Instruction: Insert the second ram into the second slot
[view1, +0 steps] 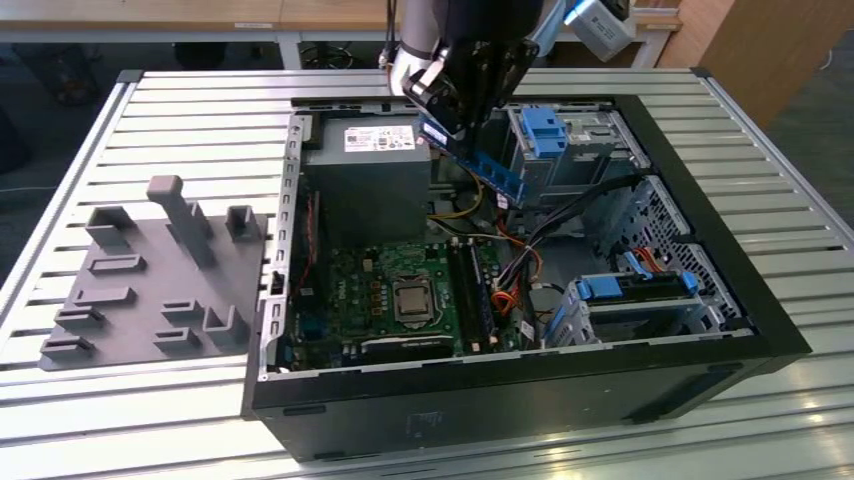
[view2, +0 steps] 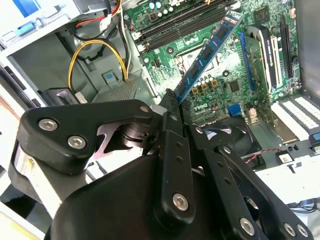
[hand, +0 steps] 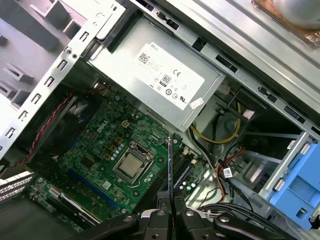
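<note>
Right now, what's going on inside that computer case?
The arm's end effector is shut on the second ram near its middle and holds it tilted in the air over the open computer case. The stick is clear of the motherboard and is not yet seated in the memory slots.

Exterior view high above case (view1: 534, 400), both wrist views close over motherboard (hand: 95, 140)
</note>
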